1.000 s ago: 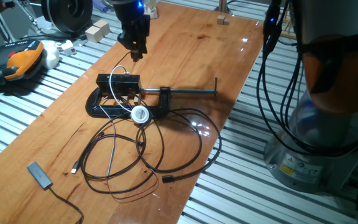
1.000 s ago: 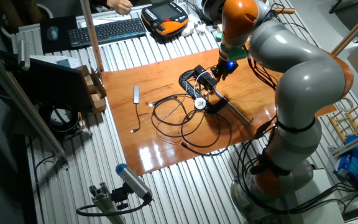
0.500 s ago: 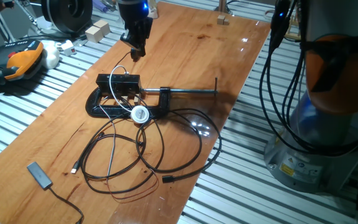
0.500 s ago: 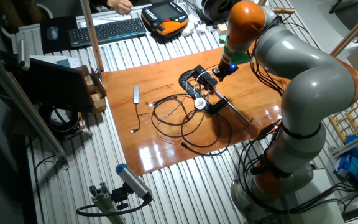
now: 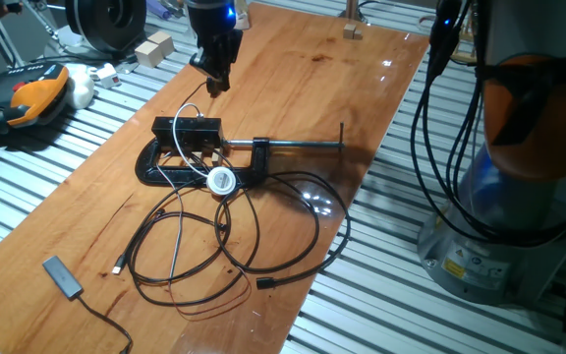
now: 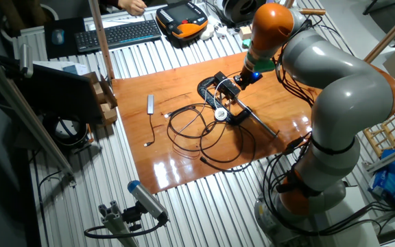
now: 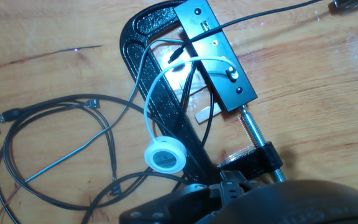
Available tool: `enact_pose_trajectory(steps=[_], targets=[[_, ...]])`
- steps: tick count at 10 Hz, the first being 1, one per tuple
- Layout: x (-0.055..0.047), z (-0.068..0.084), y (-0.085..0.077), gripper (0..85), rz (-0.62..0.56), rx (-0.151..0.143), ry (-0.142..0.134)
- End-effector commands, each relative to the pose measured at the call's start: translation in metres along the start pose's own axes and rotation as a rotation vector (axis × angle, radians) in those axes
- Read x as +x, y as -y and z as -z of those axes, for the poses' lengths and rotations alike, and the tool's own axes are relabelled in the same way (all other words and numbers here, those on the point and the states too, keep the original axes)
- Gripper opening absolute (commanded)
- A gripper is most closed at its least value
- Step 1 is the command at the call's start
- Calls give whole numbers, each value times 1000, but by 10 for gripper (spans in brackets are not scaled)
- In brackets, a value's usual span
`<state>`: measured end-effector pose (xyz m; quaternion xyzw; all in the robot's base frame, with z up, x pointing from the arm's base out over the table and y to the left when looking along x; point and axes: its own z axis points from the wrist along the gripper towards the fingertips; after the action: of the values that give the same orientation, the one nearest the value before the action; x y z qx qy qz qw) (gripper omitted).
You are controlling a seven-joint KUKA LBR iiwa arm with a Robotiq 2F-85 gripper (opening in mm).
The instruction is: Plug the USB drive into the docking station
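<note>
Gripper (image 5: pixel 215 87) hangs above docking station (image 5: pixel 187 129), apparently.

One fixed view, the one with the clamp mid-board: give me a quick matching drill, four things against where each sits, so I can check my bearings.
Things:
1. docking station
2. white round disc
3. flat black dongle
4. gripper

Places:
A. near corner of the wooden board, on a thin cable
B. in the air beyond the clamp
C. held in the G-clamp
D. at the end of a white cable, against the clamp's frame

Pairs: 1-C, 2-D, 3-A, 4-B
</note>
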<state>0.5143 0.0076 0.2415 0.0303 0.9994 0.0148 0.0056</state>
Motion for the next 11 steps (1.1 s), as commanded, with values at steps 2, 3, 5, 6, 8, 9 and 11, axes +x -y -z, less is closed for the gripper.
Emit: enact_pose_trajectory(steps=[2,3,5,6,8,9,11], targets=[[0,0,0,0,4,2,-4],[0,0,0,0,4,1,-7],[-1,-1,0,0,3,0,-27],[-1,-2,-1,0,-3,2,-36],[-2,0,-3,0,-26,8,-45],[-2,1,-6,0,-42,12,-45],[-3,2,-13,0,-70,18,-42]])
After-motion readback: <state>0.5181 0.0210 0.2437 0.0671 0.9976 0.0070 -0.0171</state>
